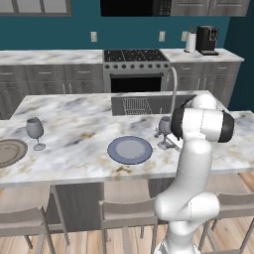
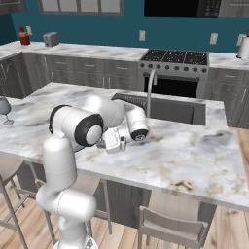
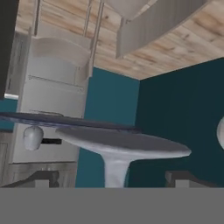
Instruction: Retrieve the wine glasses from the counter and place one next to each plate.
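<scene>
Stools [image 1: 124, 213] line the near side of the marble table [image 1: 74, 119], sink [image 1: 136, 105] and faucet [image 1: 173, 82] behind. Blue plate [image 1: 130, 150] sits mid-table, one glass [image 1: 164, 130] just right of it, tucked behind the arm's elbow. Pincer [image 3: 113, 177] is spread open, tips either side of that glass's stem, foot right up close. Other glass [image 1: 35, 131] stands far left beside the brown plate [image 1: 10, 152].
</scene>
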Tool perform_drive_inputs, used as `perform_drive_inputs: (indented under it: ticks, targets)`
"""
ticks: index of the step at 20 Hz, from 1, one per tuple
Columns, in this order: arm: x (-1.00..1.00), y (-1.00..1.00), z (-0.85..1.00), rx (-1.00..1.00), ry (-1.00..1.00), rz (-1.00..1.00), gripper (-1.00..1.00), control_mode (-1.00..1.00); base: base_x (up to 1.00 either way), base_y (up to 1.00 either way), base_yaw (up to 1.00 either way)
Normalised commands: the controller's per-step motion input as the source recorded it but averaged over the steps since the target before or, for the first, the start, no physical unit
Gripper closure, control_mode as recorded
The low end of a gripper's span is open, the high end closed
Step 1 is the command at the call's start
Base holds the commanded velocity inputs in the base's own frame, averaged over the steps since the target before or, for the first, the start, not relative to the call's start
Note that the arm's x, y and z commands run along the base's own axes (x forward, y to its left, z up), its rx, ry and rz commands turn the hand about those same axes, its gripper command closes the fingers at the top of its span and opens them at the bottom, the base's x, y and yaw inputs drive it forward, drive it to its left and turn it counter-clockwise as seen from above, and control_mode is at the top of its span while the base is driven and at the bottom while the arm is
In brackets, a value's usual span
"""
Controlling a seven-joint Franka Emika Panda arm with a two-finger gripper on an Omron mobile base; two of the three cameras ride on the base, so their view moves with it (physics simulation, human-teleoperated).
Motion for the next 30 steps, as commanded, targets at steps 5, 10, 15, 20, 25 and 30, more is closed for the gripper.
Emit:
perform_drive_inputs:
  ticks: [5,10,15,20,25,30]
  targets:
    - [-0.03,-0.55,0.0,0.02,-0.01,0.0,-1.0,-1.0,0.0,0.0,0.0]
    - [-0.24,-0.7,0.17,0.02,0.0,-0.08,-1.0,-1.0,0.0,0.0,0.0]
    - [-0.41,-0.58,0.15,0.0,-0.09,-0.18,-1.0,-1.0,0.0,0.0,0.0]
    - [-0.7,-0.1,0.67,0.0,-0.26,-0.25,-1.0,-1.0,0.0,0.0,0.0]
    - [-0.83,0.0,0.99,0.03,-0.3,-0.19,-1.0,-1.0,0.0,0.0,0.0]
    - [-0.76,0.0,1.0,0.05,-0.22,-0.11,-1.0,-1.0,0.0,0.0,0.0]
